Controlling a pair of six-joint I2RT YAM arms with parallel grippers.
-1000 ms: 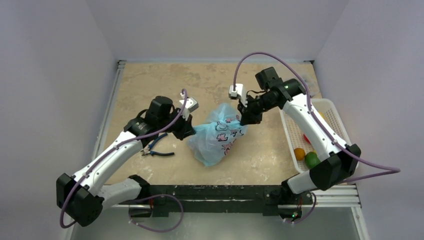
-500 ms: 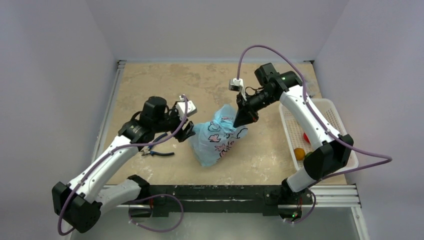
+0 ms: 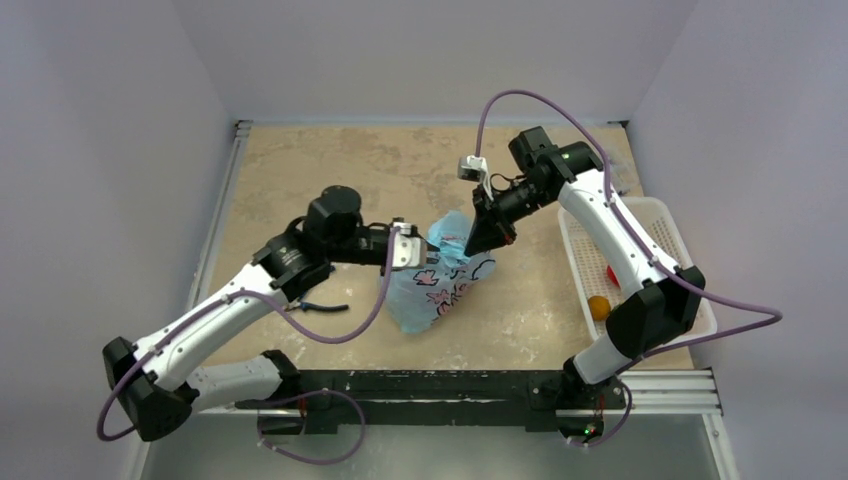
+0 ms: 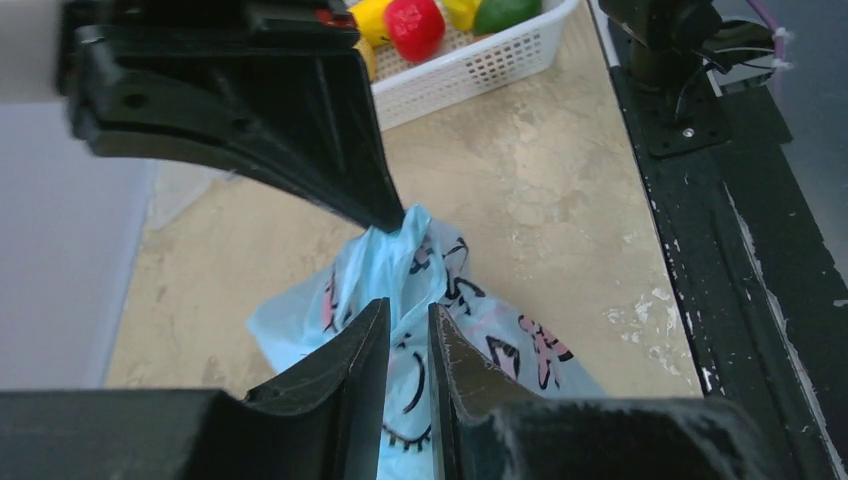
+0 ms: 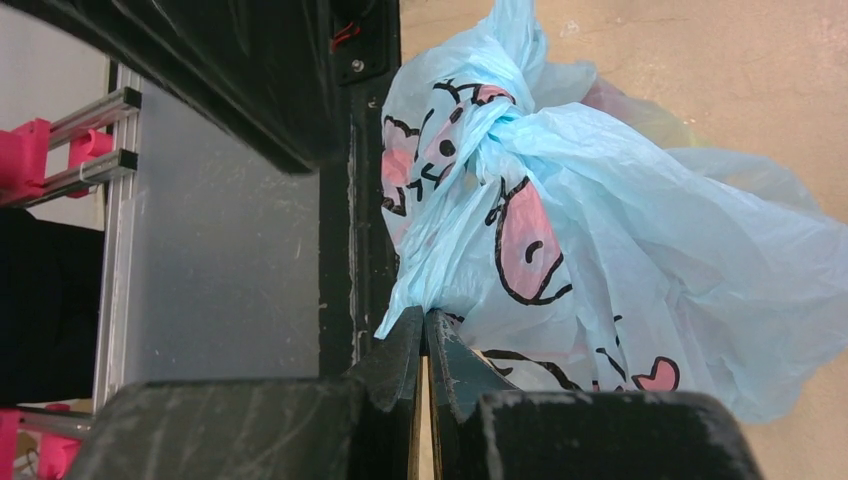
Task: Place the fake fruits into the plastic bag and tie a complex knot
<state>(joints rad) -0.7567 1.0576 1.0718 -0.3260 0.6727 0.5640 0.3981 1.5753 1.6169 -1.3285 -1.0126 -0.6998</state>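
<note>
The light-blue plastic bag [image 3: 437, 283] with pink cartoon prints lies mid-table, its top pulled up. My right gripper [image 3: 478, 244] is shut on a twisted strip of the bag's top; in the right wrist view it [image 5: 422, 318] pinches that strip just below a twisted knot [image 5: 488, 122] of the bag [image 5: 640, 210]. My left gripper [image 3: 428, 258] hovers over the bag's left top. In the left wrist view it [image 4: 408, 318] has its jaws a narrow gap apart, with the bag [image 4: 480, 310] beyond them. Fake fruits lie in the basket: orange [image 3: 598, 307], red [image 4: 415, 25], green [image 4: 505, 12]. What is inside the bag is hidden.
A white slotted basket [image 3: 668, 240] stands at the table's right edge and also shows in the left wrist view [image 4: 480, 65]. Blue-handled pliers [image 3: 322, 304] lie under my left arm. The black rail [image 3: 440, 385] runs along the near edge.
My left gripper rose from the bag's left side and moved right over the bag's left top. My right arm shifted a little, then held still, gripping the bag.
</note>
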